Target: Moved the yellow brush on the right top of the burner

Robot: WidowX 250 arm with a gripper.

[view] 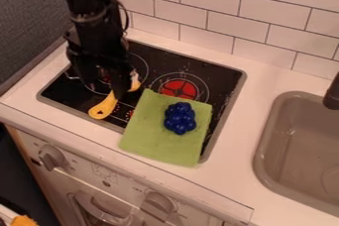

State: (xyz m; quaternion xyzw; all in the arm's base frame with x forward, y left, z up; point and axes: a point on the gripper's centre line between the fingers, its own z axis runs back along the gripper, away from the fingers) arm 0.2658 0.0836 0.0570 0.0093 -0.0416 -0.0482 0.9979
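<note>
Camera view has the yellow brush (pixel 103 107) angled to seven o'clock under the gripper (pixel 115 85), whose hold I can't tell; I'd secure it, then lift past the green cloth (pixel 147 130) towards the red-centred burner (pixel 177 88) at three o'clock.

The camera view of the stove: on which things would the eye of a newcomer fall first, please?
Probably first on the shiny blue grape bunch, lying on the bright green cloth that covers part of the black cooktop. Next, the yellow brush left of the cloth, and the red-centred burner just behind it.
</note>
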